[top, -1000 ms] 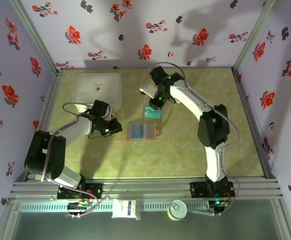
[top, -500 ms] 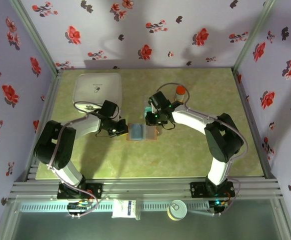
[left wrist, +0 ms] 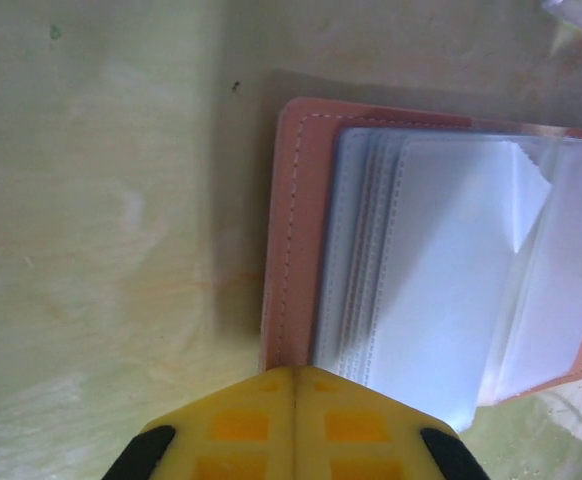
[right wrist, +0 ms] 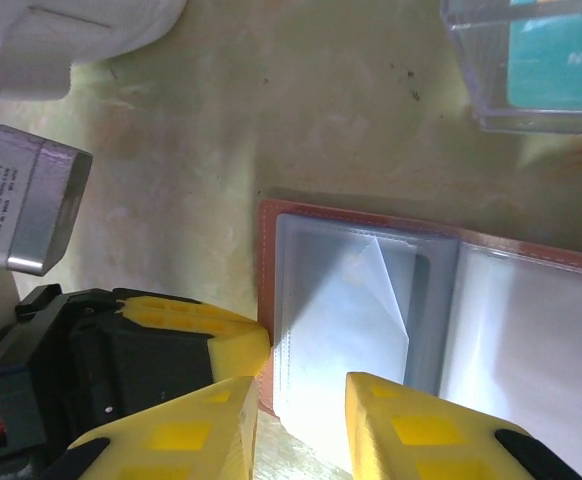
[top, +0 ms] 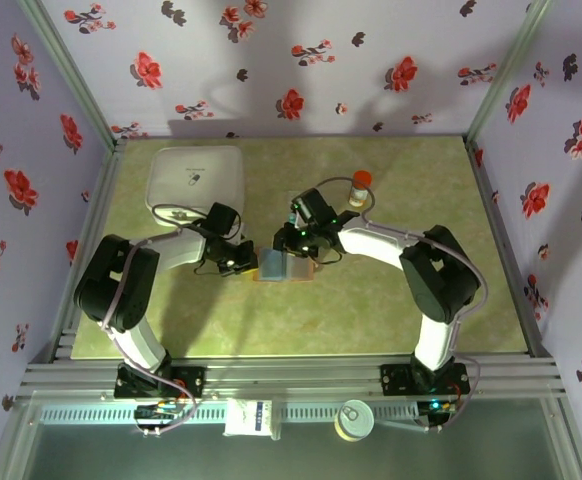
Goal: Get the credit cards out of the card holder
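The card holder (top: 289, 266) lies open and flat at the middle of the table (top: 391, 300), its clear sleeves facing up inside the tan cover. The sleeves look pale in both wrist views, and we cannot tell whether a card is left in them. One teal card (right wrist: 561, 60) sits in the clear tray (right wrist: 471, 60) just behind the holder.

A second ago the left gripper (left wrist: 293, 385) stood apart from the holder. Now it is clenched, with nothing between its fingers, and its tips are against the holder's left edge. We judge that it is there to pin the cover down.

The right gripper (right wrist: 301, 400) was over the tray a second ago. It has come forward and down to the holder's left half, with its fingers parted and empty above the sleeve.

We read this as one card delivered and the next pull about to begin. The right fingers must catch a card's edge, not just the floppy sleeve
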Action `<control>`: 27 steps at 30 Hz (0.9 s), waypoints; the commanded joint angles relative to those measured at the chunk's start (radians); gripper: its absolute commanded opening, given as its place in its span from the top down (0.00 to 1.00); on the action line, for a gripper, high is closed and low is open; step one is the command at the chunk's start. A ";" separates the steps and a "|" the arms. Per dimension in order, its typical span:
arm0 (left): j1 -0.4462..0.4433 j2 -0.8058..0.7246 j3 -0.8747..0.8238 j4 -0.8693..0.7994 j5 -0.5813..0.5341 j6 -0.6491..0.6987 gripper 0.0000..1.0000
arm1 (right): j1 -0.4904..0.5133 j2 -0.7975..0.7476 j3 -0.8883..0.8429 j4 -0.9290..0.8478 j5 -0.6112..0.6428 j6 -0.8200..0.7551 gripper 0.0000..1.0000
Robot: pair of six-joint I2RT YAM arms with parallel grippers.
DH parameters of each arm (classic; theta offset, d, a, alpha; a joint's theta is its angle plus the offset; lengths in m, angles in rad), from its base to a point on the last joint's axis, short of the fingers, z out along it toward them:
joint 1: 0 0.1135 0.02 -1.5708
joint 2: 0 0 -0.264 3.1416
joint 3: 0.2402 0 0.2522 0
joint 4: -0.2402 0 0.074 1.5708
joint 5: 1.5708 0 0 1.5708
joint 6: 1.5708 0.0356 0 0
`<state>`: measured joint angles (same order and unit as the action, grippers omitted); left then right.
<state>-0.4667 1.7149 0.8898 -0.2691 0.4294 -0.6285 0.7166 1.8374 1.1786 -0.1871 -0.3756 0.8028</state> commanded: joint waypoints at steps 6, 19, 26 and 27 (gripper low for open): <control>-0.004 0.011 0.008 -0.021 -0.021 0.012 0.99 | 0.026 0.074 0.046 -0.006 -0.037 0.039 0.71; -0.003 0.001 0.008 -0.027 -0.022 0.007 0.99 | 0.046 0.111 0.066 -0.094 0.007 0.010 0.74; -0.003 0.019 0.002 -0.034 -0.020 0.014 0.99 | 0.046 0.099 0.081 -0.177 0.071 -0.026 0.73; -0.003 0.017 0.000 -0.034 -0.021 0.015 0.99 | 0.046 0.095 0.078 -0.183 0.078 -0.029 0.73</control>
<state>-0.4667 1.7164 0.8898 -0.2699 0.4255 -0.6281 0.7555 1.9301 1.2362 -0.3046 -0.3435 0.8032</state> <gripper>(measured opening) 0.044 0.265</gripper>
